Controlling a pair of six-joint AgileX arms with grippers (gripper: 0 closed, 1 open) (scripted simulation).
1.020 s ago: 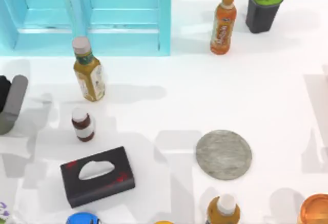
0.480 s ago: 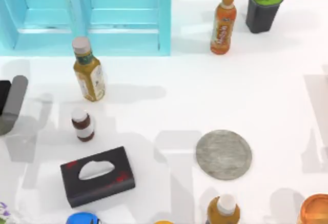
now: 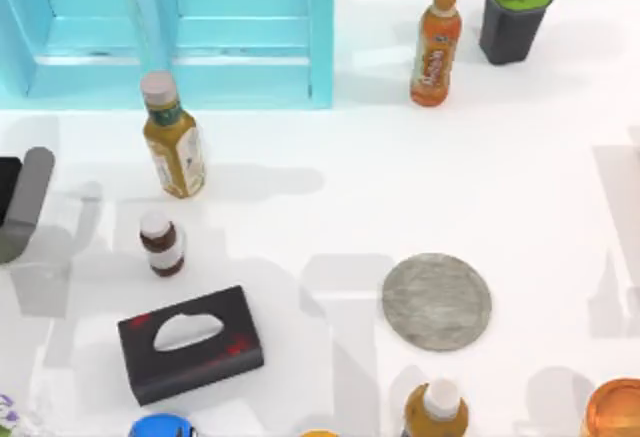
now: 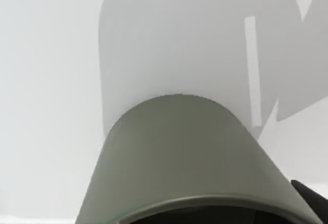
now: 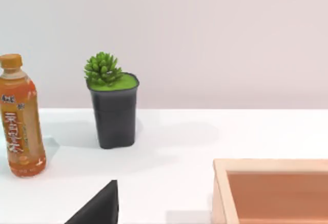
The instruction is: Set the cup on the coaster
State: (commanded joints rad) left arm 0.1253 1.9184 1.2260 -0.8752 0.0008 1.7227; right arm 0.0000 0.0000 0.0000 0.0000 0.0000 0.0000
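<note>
Top view has the cup point(image 3: 25, 200) at the table's point(image 3: 400, 187) far left edge beside the left gripper point(image 3: 8, 189), well apart from the coaster point(image 3: 436, 300); can't tell its grip, honestly.

Even, bright light is cast throughout. Soft grey shadows are thrown on the table point(image 3: 330, 187), some blocky. The cup point(image 4: 189, 157) is seen slightly blurred up close.

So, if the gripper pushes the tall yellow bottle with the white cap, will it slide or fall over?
The yellow bottle will probably tip rather than slide: it stands tall on a narrow base. Its rounded body suggests that it could roll once down. It looks full, so a low push may slide it across the smooth white table.
</note>
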